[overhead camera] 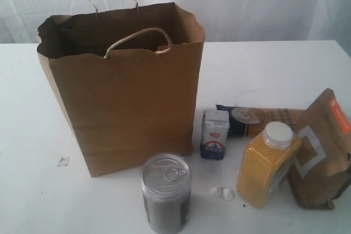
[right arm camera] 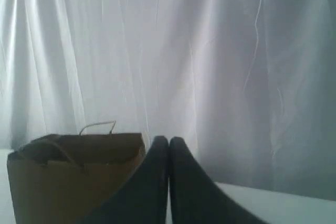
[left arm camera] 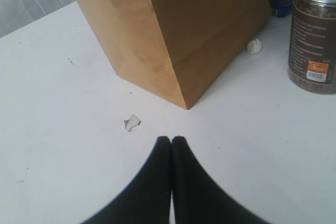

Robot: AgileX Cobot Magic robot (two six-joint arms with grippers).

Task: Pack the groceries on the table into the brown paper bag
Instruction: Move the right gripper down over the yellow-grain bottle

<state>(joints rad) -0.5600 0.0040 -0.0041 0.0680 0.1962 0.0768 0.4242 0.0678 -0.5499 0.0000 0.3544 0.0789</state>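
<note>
Left hand [left arm camera: 171, 141]: the two dark fingers are pressed tip to tip with nothing between them. It is held well above bare tabletop [left arm camera: 63, 171], near the near-left corner of the brown paper bag [left arm camera: 178, 30] but clear of it. A torn paper scrap [left arm camera: 132, 123] lies between hand and bag.

Right hand [right arm camera: 168, 140]: also closed on itself and empty. It is raised and pointed toward the white curtain [right arm camera: 220, 51], with the bag's open mouth visible beyond and to one side. Neither hand appears in the exterior view, so both are likely parked back from the work.

The bag stands upright at left-centre, mouth open, loop handles [overhead camera: 138, 38] up. Its rim is ragged and its sides creased. The part of the interior that shows looks empty; the bottom is hidden. Standing open like this, it should take items dropped from above without being held.

All the groceries are outside the bag, grouped to its right and near side:
- pull-tab can [overhead camera: 166, 193] upright, nearest, just off the bag's near-right corner
- small white-blue carton [overhead camera: 214, 134] upright, close beside the bag's right wall
- orange-brown packet [overhead camera: 258, 119] flat, behind the carton
- yellow-grain bottle [overhead camera: 267, 165] leaning right, apparently propped against the brown pouch [overhead camera: 321, 152]
- white crumbs [overhead camera: 222, 192] between can and bottle; not cargo

Judgement: packing not begun. The can and carton are the closest reaches and firm enough to pinch. The pouch and the flat packet look harder to grasp.
</note>
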